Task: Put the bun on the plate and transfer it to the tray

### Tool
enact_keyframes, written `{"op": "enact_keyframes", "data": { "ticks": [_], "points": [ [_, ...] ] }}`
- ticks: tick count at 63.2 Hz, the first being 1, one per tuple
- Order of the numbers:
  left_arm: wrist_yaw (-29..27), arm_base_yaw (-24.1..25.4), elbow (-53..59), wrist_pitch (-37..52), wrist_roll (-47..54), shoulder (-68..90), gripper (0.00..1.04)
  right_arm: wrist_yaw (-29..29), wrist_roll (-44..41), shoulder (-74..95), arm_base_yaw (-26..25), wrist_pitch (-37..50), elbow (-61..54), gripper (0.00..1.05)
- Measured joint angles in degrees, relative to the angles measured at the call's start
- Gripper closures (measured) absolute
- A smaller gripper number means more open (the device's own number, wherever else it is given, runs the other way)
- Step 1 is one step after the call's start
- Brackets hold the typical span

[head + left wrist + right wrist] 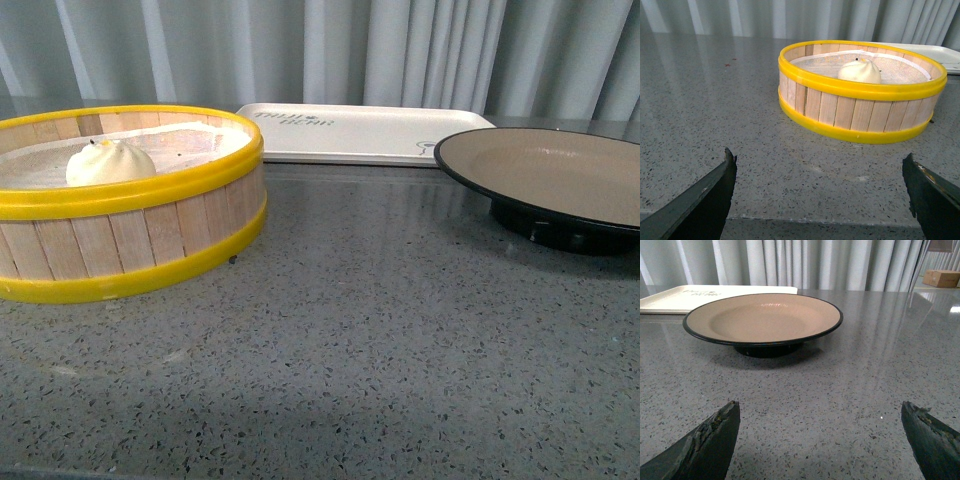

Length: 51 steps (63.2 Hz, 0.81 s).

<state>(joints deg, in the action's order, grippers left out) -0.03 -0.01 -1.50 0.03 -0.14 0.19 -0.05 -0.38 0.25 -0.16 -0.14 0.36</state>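
Left pincer: the left pincer [819,159] is spread wide with nothing between its dark fingers. It sits low over the grey speckled stone counter [380,330], facing the basket.
Steamer basket: a round wooden steamer basket [150,235] with yellow rims stands at 10 o'clock on the counter as the robot looks out.
Bun: there it is, the small round white steamed bun [110,162], resting on the pale liner near the middle of the steamer basket. Nothing is touching it.
Bun's heading: it's round, so there's no long axis to speak of, and the pleated peak points straight up.
Key relation: the bun lies ahead of the left pincer, near enough 12 o'clock, beyond the basket's near wall. I judge the left arm the nearer one, and the pick looks like one from above, over the rim.
Tray: the flat rectangular cream-white plastic tray [360,135] lies at 12 o'clock at the back of the counter, its long axis running 9 to 3.
Plate: the wide round shallow brown-grey plate with a black rim [560,170] stands at 2 o'clock on its black foot, bare inside. From the bun it lies at 3 o'clock, well apart.
Right pincer: the right pincer [820,407] is spread wide too, holding nothing, with the plate ahead at about 11 o'clock.
Stage: by my reading the first step, lifting the bun, is not yet begun.
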Motion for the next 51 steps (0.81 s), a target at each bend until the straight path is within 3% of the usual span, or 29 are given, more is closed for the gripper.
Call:
{"op": "enact_keyframes", "data": {
  "ticks": [50,51],
  "points": [
    [0.0,0.0,0.0,0.0,0.0,0.0,0.07,0.0,0.0,0.0,0.0,0.0,0.0,0.08],
    [2.6,0.8,-0.7,-2.4,0.1,1.5,0.07,0.0,0.0,0.0,0.0,0.0,0.0,0.08]
  ]
}}
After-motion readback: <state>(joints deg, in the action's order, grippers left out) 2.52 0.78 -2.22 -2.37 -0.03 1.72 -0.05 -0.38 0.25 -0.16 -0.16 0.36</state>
